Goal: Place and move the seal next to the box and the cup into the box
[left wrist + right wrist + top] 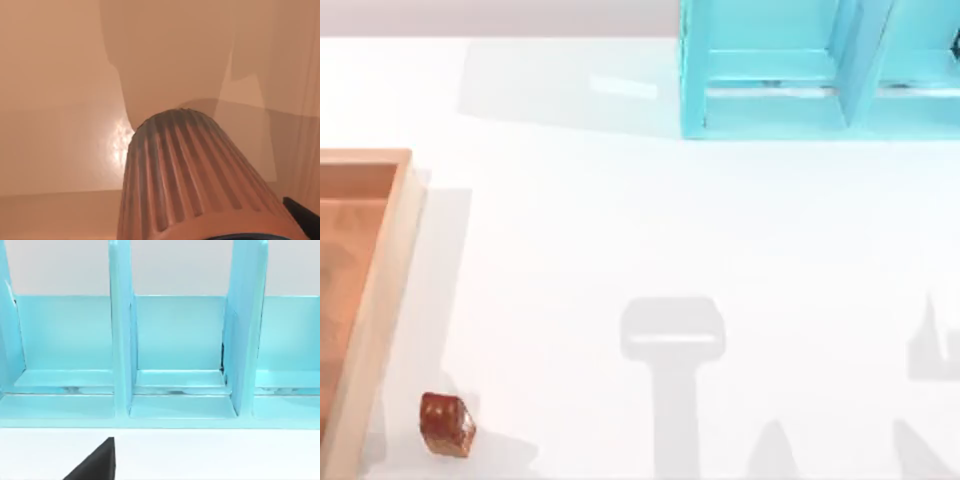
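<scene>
Where the white bench [620, 220] meets the top view's left edge, the box [382, 300], a shallow orange-brown wooden tray with a pale rim, sits with the seal [447, 425], a glossy reddish-brown blocky chunk, just beside its right rim at the near end, apart from it and resting on the bench. In the left wrist view the cup [190, 180], dark brown with vertical ribs down its tapered side, looms right up against the camera over the box's orange floor, though I cannot tell how the left end effector's fingers stand. The right wrist view faces the turquoise shelf frame [170, 355] at the bench's far right, and a dark part of that arm juts in at the edge, its grip impossible to judge.
</scene>
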